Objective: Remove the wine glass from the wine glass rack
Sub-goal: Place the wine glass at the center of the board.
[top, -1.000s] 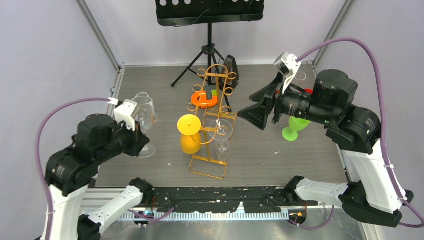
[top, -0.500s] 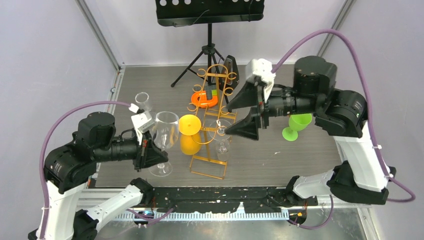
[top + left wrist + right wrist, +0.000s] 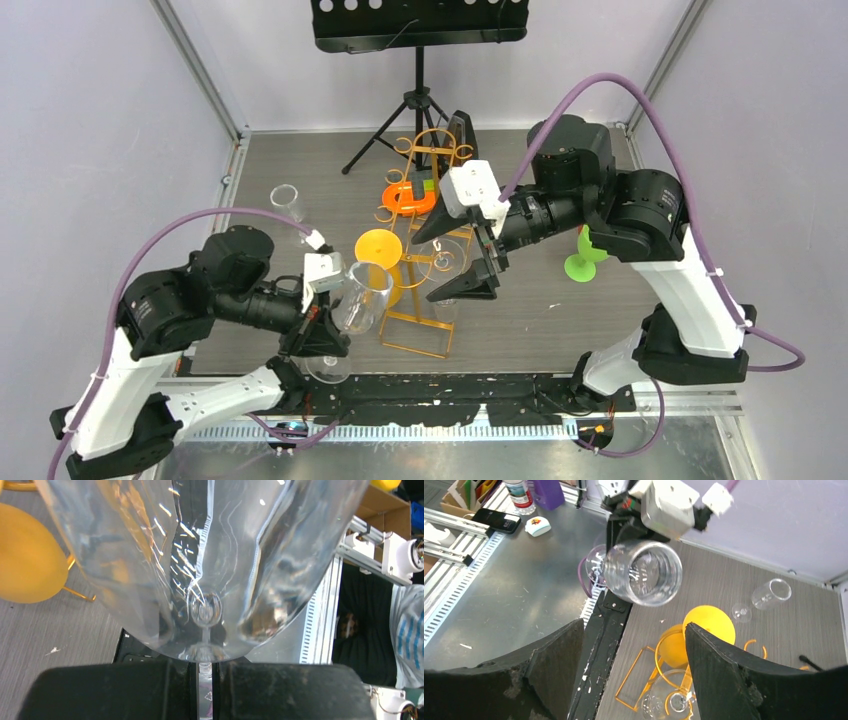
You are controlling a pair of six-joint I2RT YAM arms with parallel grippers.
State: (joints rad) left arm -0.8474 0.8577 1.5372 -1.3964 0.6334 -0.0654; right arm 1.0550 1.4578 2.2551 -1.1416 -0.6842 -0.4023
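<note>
Open lane is right of the wine glass rack [image 3: 412, 285]: bare table [image 3: 540, 310] out to the green glass [image 3: 583, 262]. The right gripper [image 3: 455, 252] is in it, jaws spread wide, with the hanging wine glass [image 3: 443, 262] lined up between them. The left side is tight. A yellow glass [image 3: 378, 250] hangs off that rail, and the left gripper [image 3: 322, 338], clamped on a held glass [image 3: 365, 300], crowds the near-left corner. Behind the rack: orange ring [image 3: 408, 198] and music stand tripod [image 3: 420, 100].

Left wrist: wine glass [image 3: 210, 555] bowl overfills frame, rim cut off; stem mostly hidden inside left hand [image 3: 204, 677]. Top view: green goblet [image 3: 578, 266] half hidden behind right arm [image 3: 640, 205]; music stand [image 3: 420, 25] cropped at top.
</note>
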